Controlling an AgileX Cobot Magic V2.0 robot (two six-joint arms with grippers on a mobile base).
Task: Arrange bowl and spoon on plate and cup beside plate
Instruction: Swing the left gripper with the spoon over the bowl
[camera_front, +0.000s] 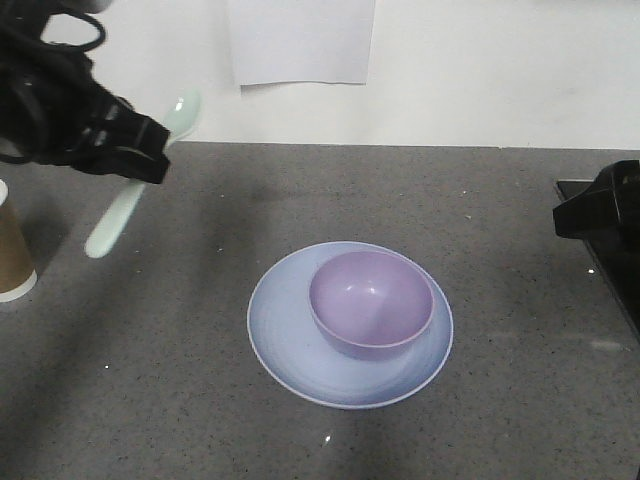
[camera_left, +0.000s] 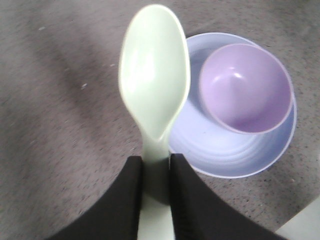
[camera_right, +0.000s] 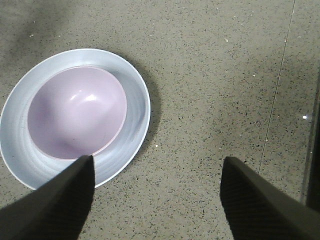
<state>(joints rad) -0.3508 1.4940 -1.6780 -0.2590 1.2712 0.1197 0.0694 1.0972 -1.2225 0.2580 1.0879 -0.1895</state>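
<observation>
Speckled grey countertop (camera_front: 520, 400) holds plate (camera_front: 280, 340); white wall (camera_front: 480, 70).

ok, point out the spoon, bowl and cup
spoon (camera_left: 154, 75), left wrist view, on its scoop.
bowl (camera_front: 370, 300), front view, inner floor.
cup (camera_front: 12, 255), front view, brown side wall.

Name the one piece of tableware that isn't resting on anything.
The mint-green spoon, held in the air by the left gripper. The bowl sits on the plate; the plate and the cup stand on the counter.
</observation>
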